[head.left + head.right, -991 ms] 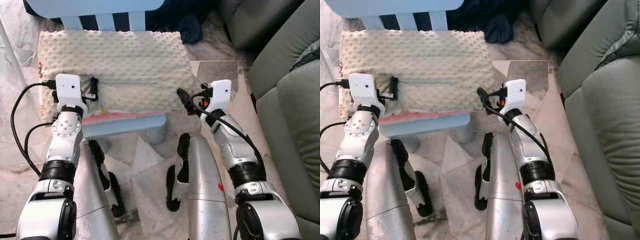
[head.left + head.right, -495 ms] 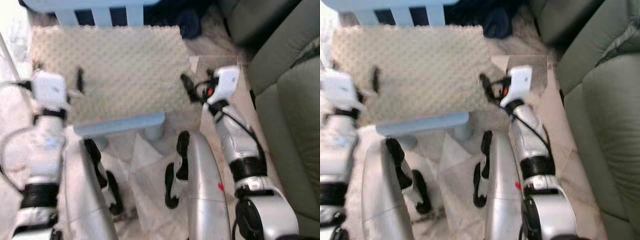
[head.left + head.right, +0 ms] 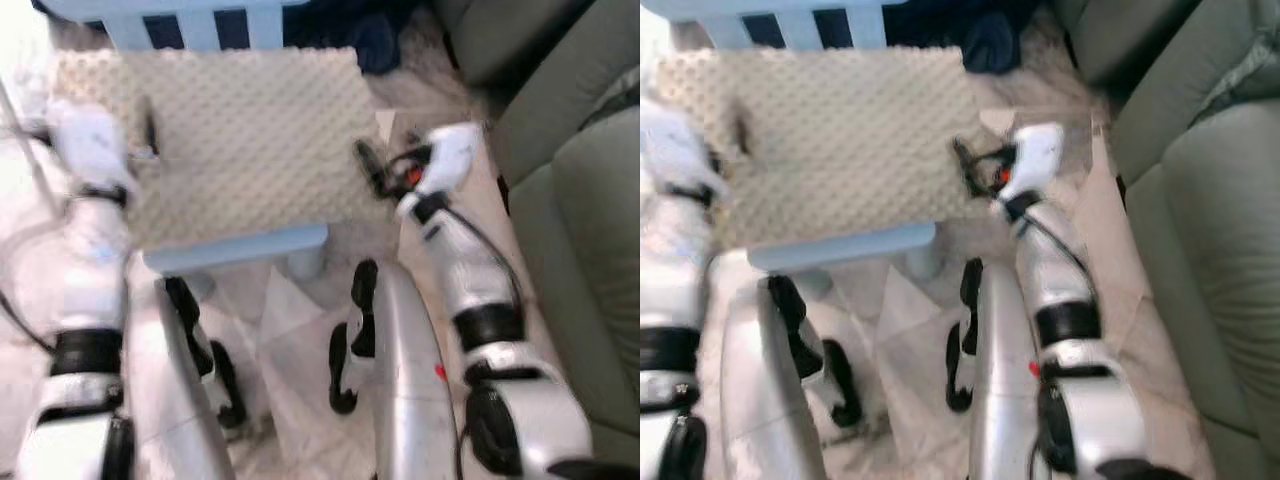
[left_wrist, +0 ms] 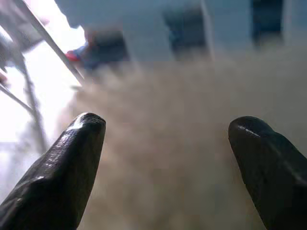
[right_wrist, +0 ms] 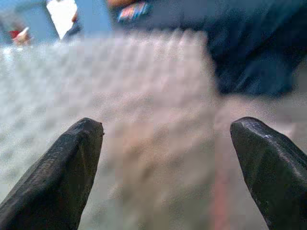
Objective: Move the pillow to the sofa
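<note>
While pillow [image 3: 240, 140] lies on blue chair [image 3: 235, 247], left tool [image 4: 165, 132], right tool [image 5: 168, 129] gape wide, no writing legible.

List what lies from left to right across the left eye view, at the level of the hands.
Left hand → bumpy cream foam pillow on the pale blue chair → right hand → grey-green sofa.

Both arms are silver with black joint bands and white wrist housings. The right arm [image 3: 470, 290] carries a black cable and a red mark at the wrist. Each gripper, left [image 4: 165, 158] and right [image 5: 168, 163], has two black, rounded, tapering fingers.
</note>
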{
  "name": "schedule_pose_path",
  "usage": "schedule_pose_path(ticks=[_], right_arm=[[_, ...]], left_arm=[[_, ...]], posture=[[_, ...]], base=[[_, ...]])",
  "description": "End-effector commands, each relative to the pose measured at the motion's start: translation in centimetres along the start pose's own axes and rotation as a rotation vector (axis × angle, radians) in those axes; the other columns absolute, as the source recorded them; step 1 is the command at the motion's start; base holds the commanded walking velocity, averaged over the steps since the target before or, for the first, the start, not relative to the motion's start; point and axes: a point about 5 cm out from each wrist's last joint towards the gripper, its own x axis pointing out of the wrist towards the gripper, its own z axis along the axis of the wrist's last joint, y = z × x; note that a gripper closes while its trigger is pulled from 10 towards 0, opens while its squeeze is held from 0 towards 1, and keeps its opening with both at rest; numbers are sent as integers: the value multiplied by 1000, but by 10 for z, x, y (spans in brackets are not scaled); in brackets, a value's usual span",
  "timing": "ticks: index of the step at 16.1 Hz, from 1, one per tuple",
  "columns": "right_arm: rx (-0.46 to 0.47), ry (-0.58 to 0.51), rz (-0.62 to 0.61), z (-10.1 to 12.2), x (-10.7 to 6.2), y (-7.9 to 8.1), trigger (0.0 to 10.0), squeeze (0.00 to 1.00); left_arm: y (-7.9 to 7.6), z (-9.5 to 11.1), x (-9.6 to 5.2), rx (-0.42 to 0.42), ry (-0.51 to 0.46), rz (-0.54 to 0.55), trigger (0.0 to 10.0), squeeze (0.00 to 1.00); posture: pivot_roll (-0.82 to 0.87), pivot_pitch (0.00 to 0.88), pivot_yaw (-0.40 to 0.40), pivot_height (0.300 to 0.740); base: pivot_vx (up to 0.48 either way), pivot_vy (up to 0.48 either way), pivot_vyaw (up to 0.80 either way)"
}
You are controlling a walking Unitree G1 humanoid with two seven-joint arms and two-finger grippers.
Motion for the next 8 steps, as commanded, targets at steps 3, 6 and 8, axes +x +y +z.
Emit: schedule_pose_path(ticks=[3,6,8], right_arm=[[146,126,21,-36,0,12,10000,0],[203,204,72,-55,4,32,0,0],[226,224,75,-61,5,38,0,0]], left_arm=[[-10,-46,-10,-44,199,-26,10000,0],[-24,-65,-14,-86,268,-68,1490,0],[-27,-69,-16,-104,272,-77,0,0]], posture=[[-41,461,-107,473],[-35,464,-109,473],[-34,465,-111,473]], base=[[0,0,0],[0,0,0],[0,0,0]])
